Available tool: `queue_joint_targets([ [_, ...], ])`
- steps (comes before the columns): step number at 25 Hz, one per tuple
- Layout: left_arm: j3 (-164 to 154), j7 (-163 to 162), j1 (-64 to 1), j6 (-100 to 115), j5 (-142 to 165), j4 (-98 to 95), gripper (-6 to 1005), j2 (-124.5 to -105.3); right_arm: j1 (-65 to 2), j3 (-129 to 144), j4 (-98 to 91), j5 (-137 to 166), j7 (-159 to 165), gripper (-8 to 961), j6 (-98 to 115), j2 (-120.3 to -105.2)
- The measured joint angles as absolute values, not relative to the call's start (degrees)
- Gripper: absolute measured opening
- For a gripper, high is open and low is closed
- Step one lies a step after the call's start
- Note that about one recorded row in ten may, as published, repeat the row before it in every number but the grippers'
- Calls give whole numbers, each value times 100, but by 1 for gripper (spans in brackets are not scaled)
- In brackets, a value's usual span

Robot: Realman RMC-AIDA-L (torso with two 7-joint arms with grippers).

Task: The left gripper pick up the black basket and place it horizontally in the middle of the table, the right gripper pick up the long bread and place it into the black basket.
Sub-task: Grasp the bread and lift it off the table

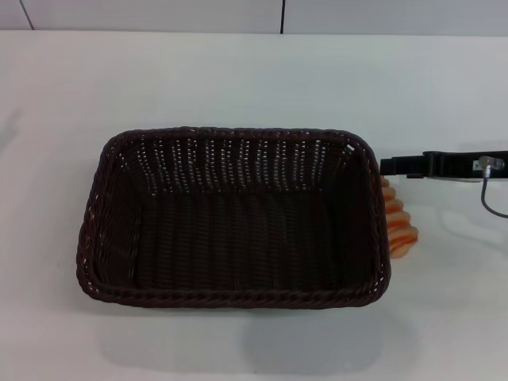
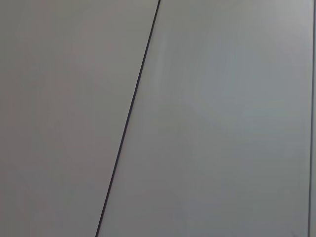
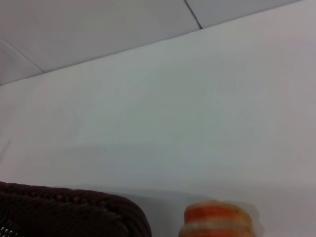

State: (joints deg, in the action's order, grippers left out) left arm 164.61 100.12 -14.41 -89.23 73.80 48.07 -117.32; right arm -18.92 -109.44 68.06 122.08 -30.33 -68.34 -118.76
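Dark woven wicker fills the centre of the head view, where the black basket [image 1: 234,218] sits on the white table [image 1: 238,79] with its long sides running across the frame, its open-weave far wall letting the pale surface show through and its inside holding nothing. Just past the basket's right-hand rim, at centre right of the frame, the long bread [image 1: 397,224] lies on the table, only its orange and cream ridges showing beside the wicker; whether it touches the rim cannot be told. Above the bread, the right gripper [image 1: 394,166] reaches in from the right edge of the frame as a slim black bar pointing toward the basket's upper right corner, a thin grey cable [image 1: 490,198] looping down behind it; its tip looks level with the basket's rim, and whether its fingers are apart or together cannot be told. The right wrist view shows a curved corner of the basket [image 3: 74,212] at the lower left of its frame and the striped end of the bread [image 3: 217,219] just beside it at the bottom, with open table beyond. The left gripper appears in no view; its wrist camera faces only a grey panel [image 2: 222,118] crossed by a thin dark seam [image 2: 131,113].
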Motion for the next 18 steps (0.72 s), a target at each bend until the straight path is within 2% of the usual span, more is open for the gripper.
queue_joint_targets([
  [18, 16507, 10014, -1432, -9030, 7382, 4776, 849, -11689, -2196, -10882, 6103, 12218, -3129, 556, -6682, -11893],
])
